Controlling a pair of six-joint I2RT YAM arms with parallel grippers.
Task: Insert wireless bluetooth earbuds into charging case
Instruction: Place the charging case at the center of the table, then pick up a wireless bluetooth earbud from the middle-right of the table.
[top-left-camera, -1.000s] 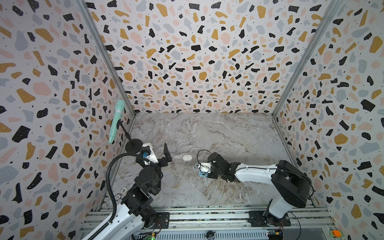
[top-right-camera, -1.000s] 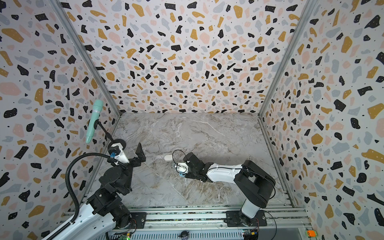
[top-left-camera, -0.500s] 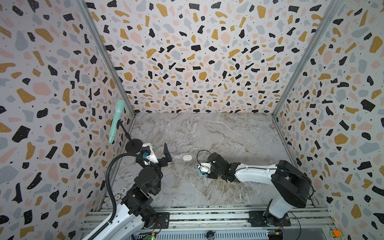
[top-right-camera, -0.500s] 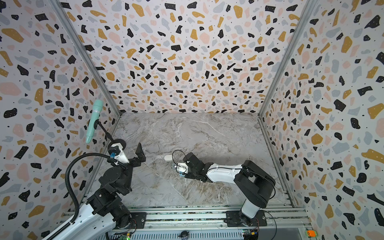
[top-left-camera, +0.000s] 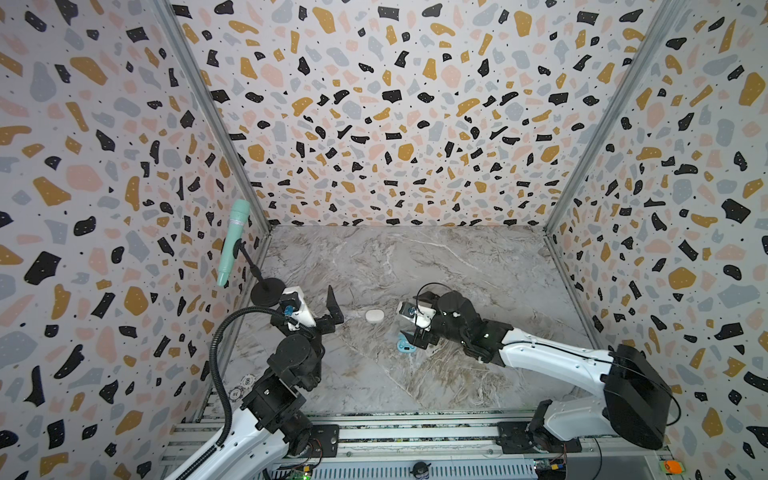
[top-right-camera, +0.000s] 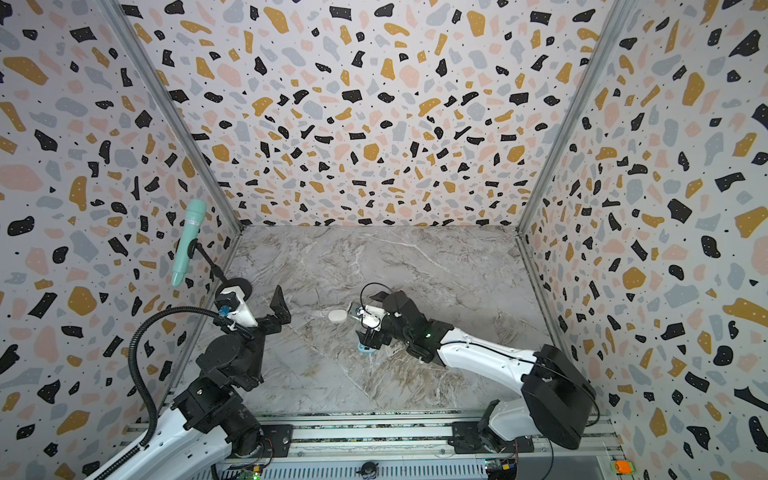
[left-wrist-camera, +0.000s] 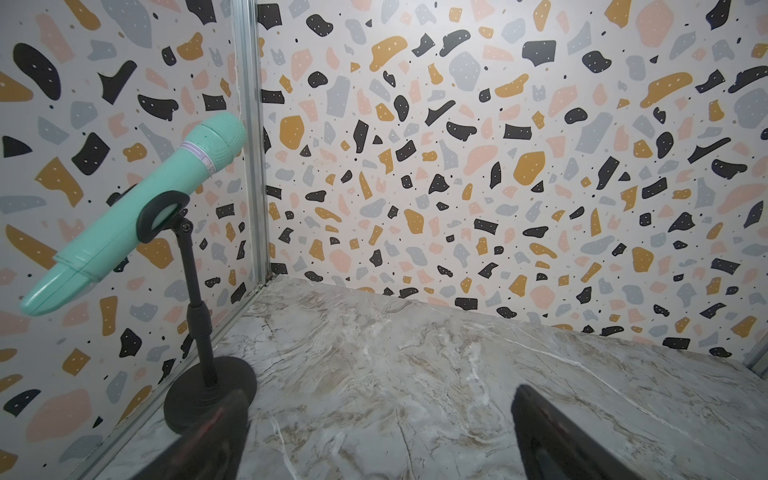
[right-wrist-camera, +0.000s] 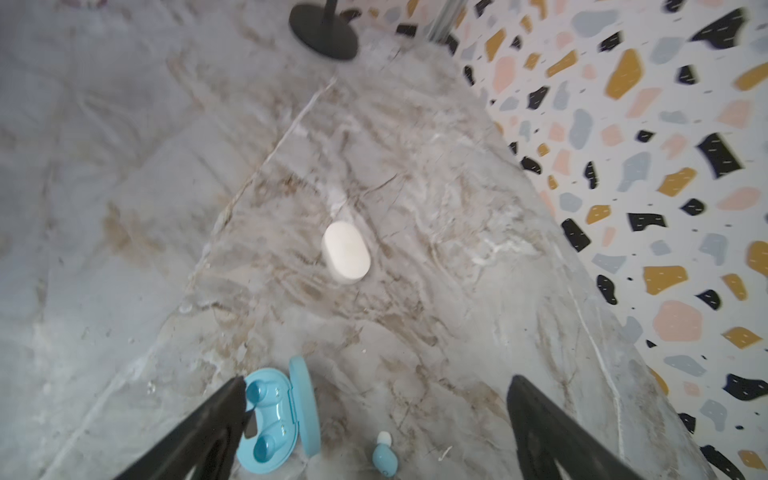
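Raising right gripper (right-wrist-camera: 376, 382) fast away from the desk (right-wrist-camera: 415, 187) with jaws apart, gripping nothing. Seeing the blue bud (right-wrist-camera: 383, 455) loose on the desk between those jaws, just beside the lid of the open blue case (right-wrist-camera: 276, 415), not touching it. Cannot tell whether one jaw tip touches the case body or only overlaps it in the wrist view. Seeing both case wells empty.

Reads as drawing back from the case just after opening the jaws; seating not yet done.

Lying flat, with long axis about parallel to the case's long axis and white tip aimed away from the right wrist, roughly left toward the white case (top-left-camera: 373, 315). Placing that white case shut and flat, left and far of the blue one, apart from it.

Next move probably calls for shifting clear of the case, dropping, closing slowly across the bud's short axis, then turning it tip-down over a well. Expect slip risk on so small and round a part, plus a possible nudge to the case.

Noting left gripper (left-wrist-camera: 378, 392) parked at left by the mic stand (left-wrist-camera: 198, 320), jaws apart and empty.
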